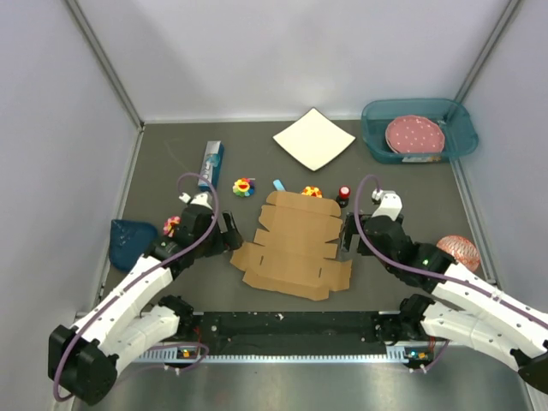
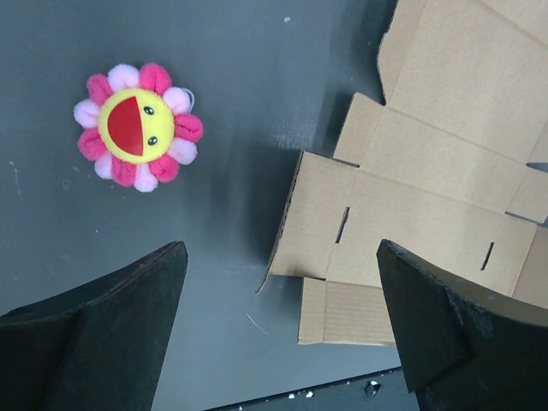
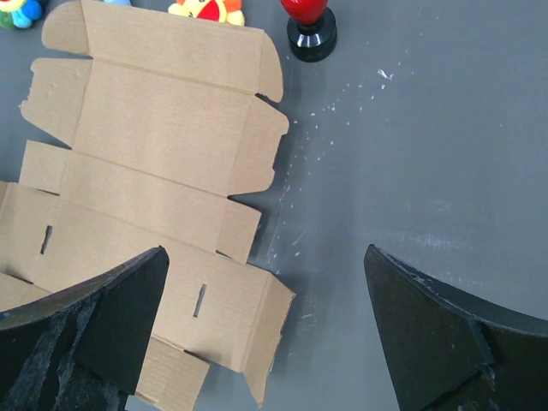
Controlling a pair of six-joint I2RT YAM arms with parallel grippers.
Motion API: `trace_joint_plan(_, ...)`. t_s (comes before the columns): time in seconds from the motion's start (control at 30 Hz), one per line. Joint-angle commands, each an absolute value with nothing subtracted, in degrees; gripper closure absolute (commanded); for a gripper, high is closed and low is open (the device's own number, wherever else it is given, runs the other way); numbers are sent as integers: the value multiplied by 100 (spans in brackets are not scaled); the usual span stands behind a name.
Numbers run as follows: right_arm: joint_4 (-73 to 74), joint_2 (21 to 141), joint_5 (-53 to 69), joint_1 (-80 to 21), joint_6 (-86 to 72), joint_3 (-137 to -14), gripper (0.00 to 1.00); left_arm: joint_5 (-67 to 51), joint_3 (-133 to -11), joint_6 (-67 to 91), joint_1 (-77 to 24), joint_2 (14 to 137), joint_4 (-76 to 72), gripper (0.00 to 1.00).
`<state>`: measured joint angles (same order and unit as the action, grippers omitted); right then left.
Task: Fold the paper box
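The paper box (image 1: 295, 243) is a flat brown cardboard die-cut sheet with flaps and slots, lying unfolded at the table's middle. It shows in the left wrist view (image 2: 428, 205) and in the right wrist view (image 3: 145, 163). My left gripper (image 1: 229, 238) is open and empty, just left of the sheet's near left flaps (image 2: 282, 330). My right gripper (image 1: 347, 240) is open and empty, above the sheet's right edge and its slightly raised near right flap (image 3: 265, 330).
A pink flower toy (image 2: 137, 125) lies left of the sheet. Behind the sheet are flower toys (image 1: 245, 187), a red-topped knob (image 3: 310, 26), a blue carton (image 1: 211, 163), a white square sheet (image 1: 313, 138) and a teal bin with a pink plate (image 1: 416, 130). A blue basket (image 1: 131, 241) stands far left.
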<state>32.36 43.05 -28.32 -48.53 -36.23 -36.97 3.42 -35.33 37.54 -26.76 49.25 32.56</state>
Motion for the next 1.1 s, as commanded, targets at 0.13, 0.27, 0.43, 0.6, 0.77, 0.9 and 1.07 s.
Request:
trace_joint_plan(0.13, 3067, 4228, -2707, -4887, -3656, -3621, 1, 26, -3366, 3604, -2663, 5466, 2910, 16)
trace_joint_plan(0.27, 3076, 4096, -2628, -4878, -3560, -3595, 2, -447, -3226, 3673, -2663, 5827, 2558, 26)
trace_joint_plan(0.43, 3155, 3841, -2584, -4878, -3542, -3481, 2, -431, -3164, 3639, -2672, 6082, 2338, 34)
trace_joint_plan(0.6, 3199, 3814, -2575, -4878, -3595, -3454, 2, -387, -3296, 3384, -2681, 6451, 2408, 78)
trace_joint_plan(0.77, 3225, 3841, -2567, -4878, -3542, -3594, 2, -325, -3550, 3112, -2733, 6268, 2610, 100)
trace_joint_plan(0.9, 3304, 3832, -2479, -4887, -3367, -3962, 2, -246, -3893, 2953, -2821, 5846, 2890, 100)
trace_joint_plan(1.07, 3498, 3797, -2338, -4878, -3120, -4604, 2, -447, -4630, 2594, -2918, 5082, 3015, 100)
